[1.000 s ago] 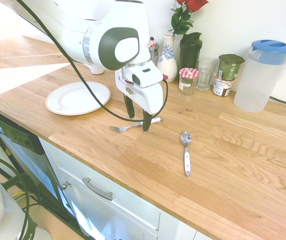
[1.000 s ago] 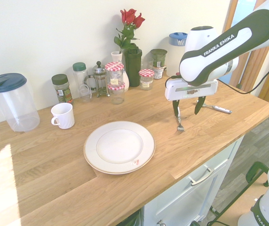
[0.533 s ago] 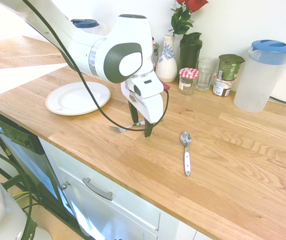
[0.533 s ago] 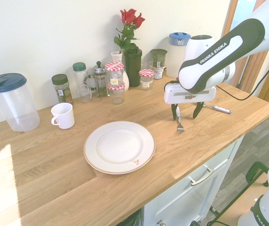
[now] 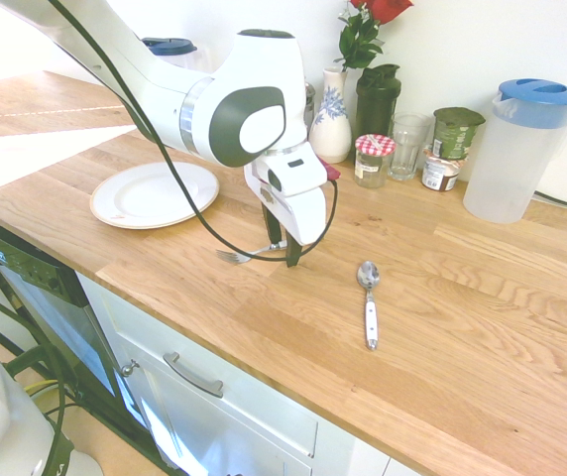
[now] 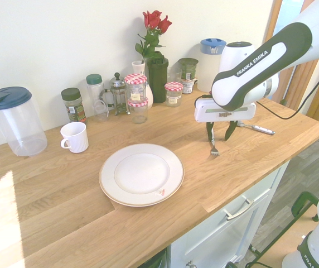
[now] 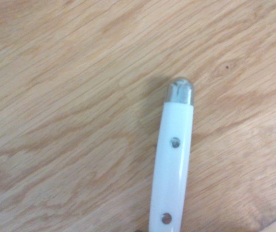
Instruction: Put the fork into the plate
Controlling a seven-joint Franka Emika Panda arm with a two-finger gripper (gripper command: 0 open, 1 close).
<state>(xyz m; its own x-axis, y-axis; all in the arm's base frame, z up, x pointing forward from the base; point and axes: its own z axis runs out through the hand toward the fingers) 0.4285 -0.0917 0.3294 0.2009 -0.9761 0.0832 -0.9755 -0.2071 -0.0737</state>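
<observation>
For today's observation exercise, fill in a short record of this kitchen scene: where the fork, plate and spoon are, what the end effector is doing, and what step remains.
fork: lying flat on the wooden counter, tines toward the counter's front edge
plate: white plate, nothing on it, well apart from the fork
spoon: white-handled spoon on the counter, beyond the fork from the plate
end effector: end effector pointing down, fingers astride the fork's neck, partly closed
fork handle: white handle with rivets and a metal cap
remaining step: fork not yet lifted or carried to the plate

White arm (image 6: 271, 50), grey joints, black cable (image 5: 179, 188)
</observation>
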